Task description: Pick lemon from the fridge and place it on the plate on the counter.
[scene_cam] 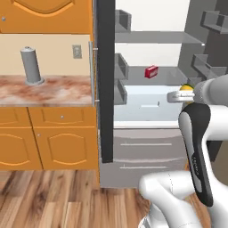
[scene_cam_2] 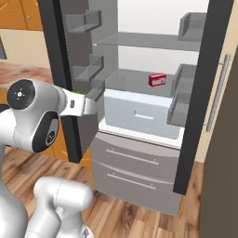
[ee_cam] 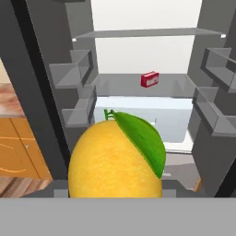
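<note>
I could read no brand or writing anywhere: the small red box on the grey fridge shelf had a pale patch on its face, too small and blurred for me to read.

From the hand view, one yellow oval lemon with a single green leaf sat right against the camera, its lower part cut off by the bottom of that view. The two-finger gripper had hold of it as far as I could judge. I saw only a sliver of yellow and green at the end of the hand in the left base view, and the fingers themselves were hidden, so I could not tell how wide they stood. The lemon hung in front of the open tall dark grey fridge, outside its shelves.

Inside I counted one pale drawer under the shelf with the red box, and two grey drawer fronts below. Door bins lined both sides.

On the reddish-brown marbled stone counter stood one grey upright cylinder on a round base. One pale wall socket showed behind it. The counter ran out of the left edge.
</note>
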You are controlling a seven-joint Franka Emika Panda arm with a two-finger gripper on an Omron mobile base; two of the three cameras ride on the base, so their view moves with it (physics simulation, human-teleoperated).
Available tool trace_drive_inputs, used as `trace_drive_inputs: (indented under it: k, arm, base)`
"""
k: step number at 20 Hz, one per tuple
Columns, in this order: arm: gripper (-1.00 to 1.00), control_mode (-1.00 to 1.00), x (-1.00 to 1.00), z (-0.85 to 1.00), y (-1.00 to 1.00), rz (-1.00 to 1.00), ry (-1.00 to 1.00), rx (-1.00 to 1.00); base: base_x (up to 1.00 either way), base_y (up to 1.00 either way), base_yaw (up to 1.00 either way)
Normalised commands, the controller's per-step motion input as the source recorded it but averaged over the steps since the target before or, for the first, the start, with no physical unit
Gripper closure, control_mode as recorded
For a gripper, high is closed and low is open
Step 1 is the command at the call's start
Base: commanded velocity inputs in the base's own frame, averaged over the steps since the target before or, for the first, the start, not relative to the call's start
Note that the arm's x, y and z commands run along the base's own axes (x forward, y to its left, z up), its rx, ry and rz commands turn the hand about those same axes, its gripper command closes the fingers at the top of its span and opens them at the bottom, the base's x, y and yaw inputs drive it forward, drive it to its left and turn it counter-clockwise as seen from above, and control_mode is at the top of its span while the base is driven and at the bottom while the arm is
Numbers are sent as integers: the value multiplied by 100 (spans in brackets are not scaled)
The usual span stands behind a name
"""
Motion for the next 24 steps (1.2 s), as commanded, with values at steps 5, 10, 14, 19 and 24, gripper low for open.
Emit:
trace_drive_inputs:
  k: [5,10,14,19,24]
  arm:
    - [100,100,0,0,0,0,0,0]
    - [100,100,0,0,0,0,0,0]
    - [100,100,0,0,0,0,0,0]
    - [100,100,0,0,0,0,0,0]
    - [100,100,0,0,0,0,0,0]
  base:
    - [-41,2,17]
    - [-26,10,22]
    - [-10,18,24]
    - [-5,22,24]
    - [-4,23,23]
